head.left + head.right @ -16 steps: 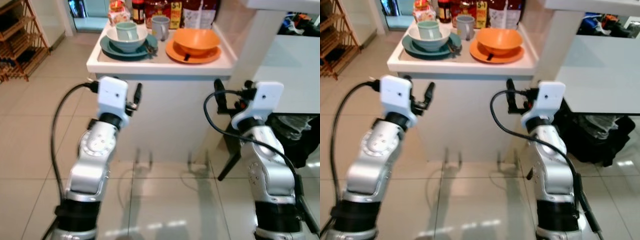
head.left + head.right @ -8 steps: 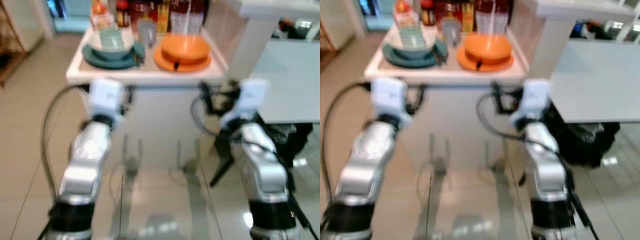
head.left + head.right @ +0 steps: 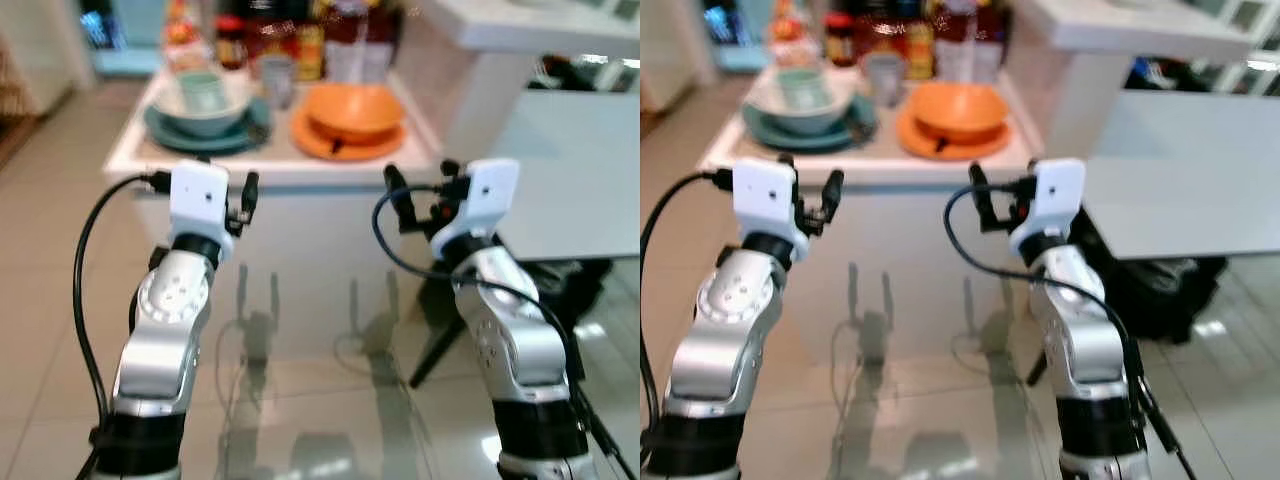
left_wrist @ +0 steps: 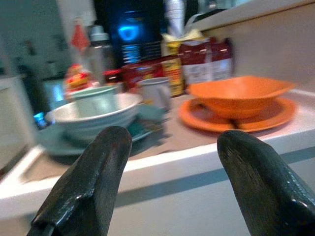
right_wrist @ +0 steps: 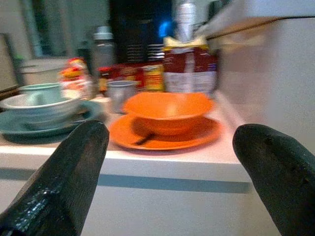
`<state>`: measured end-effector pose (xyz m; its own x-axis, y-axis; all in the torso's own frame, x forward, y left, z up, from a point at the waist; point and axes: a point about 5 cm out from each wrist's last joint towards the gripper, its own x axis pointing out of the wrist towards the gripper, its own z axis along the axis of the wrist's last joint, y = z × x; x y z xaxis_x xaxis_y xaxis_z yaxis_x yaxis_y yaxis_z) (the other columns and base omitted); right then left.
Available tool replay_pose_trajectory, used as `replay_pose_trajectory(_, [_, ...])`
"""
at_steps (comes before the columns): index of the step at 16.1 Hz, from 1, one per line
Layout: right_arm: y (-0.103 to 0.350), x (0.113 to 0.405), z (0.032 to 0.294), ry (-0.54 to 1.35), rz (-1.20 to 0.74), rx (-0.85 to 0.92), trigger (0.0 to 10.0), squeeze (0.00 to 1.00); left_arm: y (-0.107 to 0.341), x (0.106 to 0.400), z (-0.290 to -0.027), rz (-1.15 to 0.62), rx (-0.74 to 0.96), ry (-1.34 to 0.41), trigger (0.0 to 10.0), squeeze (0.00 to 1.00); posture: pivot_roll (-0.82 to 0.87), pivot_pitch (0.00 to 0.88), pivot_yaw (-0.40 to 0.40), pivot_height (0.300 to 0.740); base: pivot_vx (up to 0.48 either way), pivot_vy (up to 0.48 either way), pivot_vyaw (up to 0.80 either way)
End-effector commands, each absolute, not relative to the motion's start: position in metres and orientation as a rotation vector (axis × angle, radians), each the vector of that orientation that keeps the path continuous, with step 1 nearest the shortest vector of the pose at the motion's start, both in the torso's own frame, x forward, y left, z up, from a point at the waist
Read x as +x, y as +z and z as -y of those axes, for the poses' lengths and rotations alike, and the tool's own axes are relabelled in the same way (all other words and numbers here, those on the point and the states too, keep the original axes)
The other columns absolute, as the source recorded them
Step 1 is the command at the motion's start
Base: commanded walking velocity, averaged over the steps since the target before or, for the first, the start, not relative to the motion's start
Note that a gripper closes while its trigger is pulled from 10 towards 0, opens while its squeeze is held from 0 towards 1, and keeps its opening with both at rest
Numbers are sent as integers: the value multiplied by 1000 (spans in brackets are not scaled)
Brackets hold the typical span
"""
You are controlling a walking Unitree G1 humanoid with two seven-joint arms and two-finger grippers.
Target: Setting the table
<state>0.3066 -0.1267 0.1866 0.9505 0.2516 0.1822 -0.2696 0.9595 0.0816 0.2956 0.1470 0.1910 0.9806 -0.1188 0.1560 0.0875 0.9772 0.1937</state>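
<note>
While both silver arms are reaching forward at about chest height, the white surface (image 3: 275, 172) is standing just ahead of them with the dishes on top. The left gripper (image 4: 172, 162) is hovering short of the surface's near edge, its two black fingers (image 4: 93, 182) spread wide with nothing between them. The right gripper (image 5: 172, 167) is doing the same on the other side, its fingers (image 5: 64, 167) also spread wide and holding nothing.

On the surface, an orange bowl (image 3: 354, 108) is sitting in an orange plate (image 3: 345, 140), toward the robot's right. A dark utensil (image 5: 141, 139) is lying on that plate's near rim. Toward the robot's left, a pale green bowl (image 3: 203, 102) is resting on a teal plate (image 3: 205, 128), and a light green cup (image 4: 96, 101) is standing inside that bowl. A grey mug (image 3: 275, 80) is standing between the two place settings, slightly behind them. Jars and packets (image 5: 147, 73) are lining the back of the surface, too blurred to read.

A grey table (image 3: 565, 170) is sitting to the robot's right, with a dark bag (image 3: 1170, 290) underneath it. Glossy beige floor tiles (image 3: 300, 400) are reflecting the arms below.
</note>
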Motion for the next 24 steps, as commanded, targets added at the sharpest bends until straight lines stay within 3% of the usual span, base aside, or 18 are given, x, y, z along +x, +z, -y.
replay_pose_trajectory(1, [186,306,140,218,168,90,10000,0,193,295,-136,171,182,-144,10000,0,127,0,-64,740,356,0,0])
replay_pose_trajectory(14, [186,305,130,265,162,53,10000,0,195,297,-143,176,205,-118,10000,0,127,0,-62,740,363,0,104])
replay_pose_trajectory(21, [186,304,130,288,150,136,10000,0,198,296,-143,201,218,-129,10000,0,131,0,-66,740,308,0,0])
replay_pose_trajectory(22, [186,304,131,280,142,165,10000,776,200,296,-142,211,225,-140,10000,0,132,0,-67,740,0,0,0])
replay_pose_trajectory(23, [186,304,131,275,138,198,10000,1000,200,295,-141,213,242,-154,10000,0,133,0,-67,740,0,0,0])
replay_pose_trajectory(24, [186,305,132,276,135,221,10000,1000,201,295,-141,218,250,-164,10000,0,134,0,-67,740,0,0,0])
